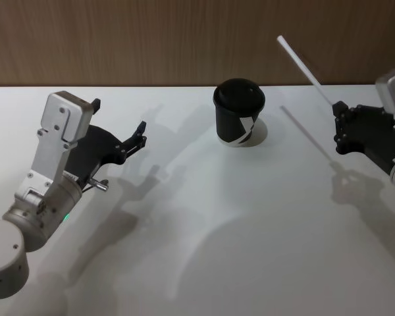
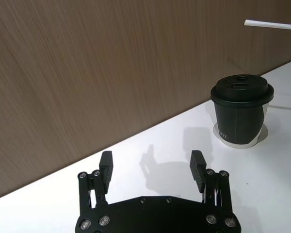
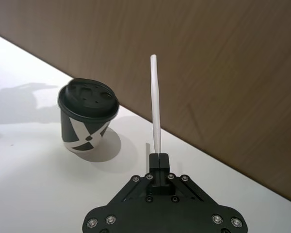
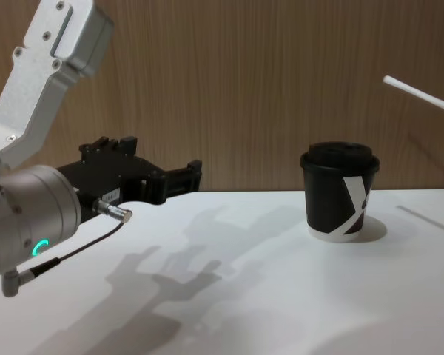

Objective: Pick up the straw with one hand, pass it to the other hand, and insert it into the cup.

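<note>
1. In the chest view, the smooth silver left arm (image 4: pixel 29 214) carries a green glowing ring (image 4: pixel 37 248).
2. The left gripper (image 2: pixel 152 160), matte black and blocky, hovers over the white bench (image 1: pixel 204 217) with its jaws wide apart and nothing between them.
3. The right wrist view shows the right gripper (image 3: pixel 158 156) with its jaws pinched on the lower end of the straw (image 3: pixel 155 104).
4. The straw is a thin white tube held off the bench. Its long axis slants up and towards the robot's left.
5. The black paper cup (image 1: pixel 239 112) has a domed lid and stands upright near the wood-grain wall (image 1: pixel 118 39).
</note>
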